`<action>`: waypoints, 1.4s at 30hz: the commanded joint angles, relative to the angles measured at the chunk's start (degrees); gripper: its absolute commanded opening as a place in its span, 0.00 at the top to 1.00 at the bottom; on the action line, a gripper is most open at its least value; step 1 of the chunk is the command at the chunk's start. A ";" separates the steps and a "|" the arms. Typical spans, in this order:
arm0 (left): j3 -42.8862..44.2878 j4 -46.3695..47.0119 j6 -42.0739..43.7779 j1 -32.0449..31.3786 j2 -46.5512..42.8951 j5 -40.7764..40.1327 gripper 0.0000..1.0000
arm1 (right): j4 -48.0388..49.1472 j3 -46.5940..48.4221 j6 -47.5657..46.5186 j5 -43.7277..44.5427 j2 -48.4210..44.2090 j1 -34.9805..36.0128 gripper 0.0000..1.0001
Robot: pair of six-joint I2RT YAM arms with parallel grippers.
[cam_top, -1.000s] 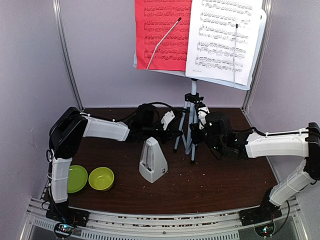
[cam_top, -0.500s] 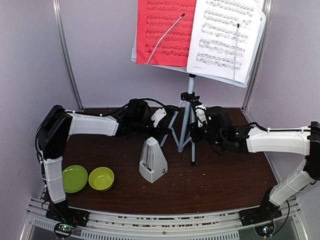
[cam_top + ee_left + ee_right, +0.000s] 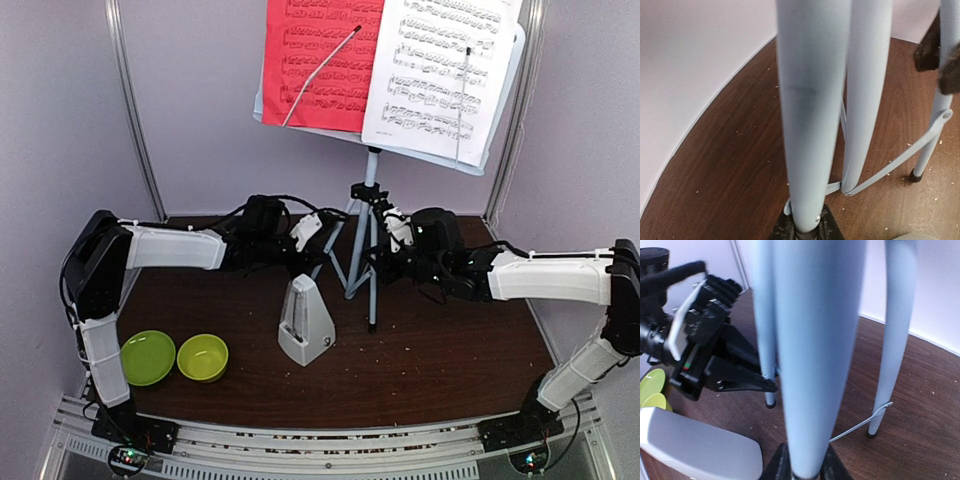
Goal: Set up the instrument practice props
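The left end effector [image 3: 805, 227] pinches one leg and the right end effector [image 3: 804, 465] opens around another leg of the tilted stand [image 3: 369, 168] near the tabletop's [image 3: 450, 350] far edge.

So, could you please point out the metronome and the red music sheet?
Metronome [image 3: 300, 322]: top external view, its front face.
Red music sheet [image 3: 305, 55]: top external view, middle of the page.

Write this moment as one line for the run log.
left gripper: shut on music stand leg | right gripper: opening around another leg | red sheet, white sheet: on stand's desk | metronome: upright on table, untouched
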 commanded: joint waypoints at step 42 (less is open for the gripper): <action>-7.32 2.45 -1.19 3.81 -6.01 -14.83 1.00 | 6.56 -7.32 2.39 3.18 7.48 -0.54 1.00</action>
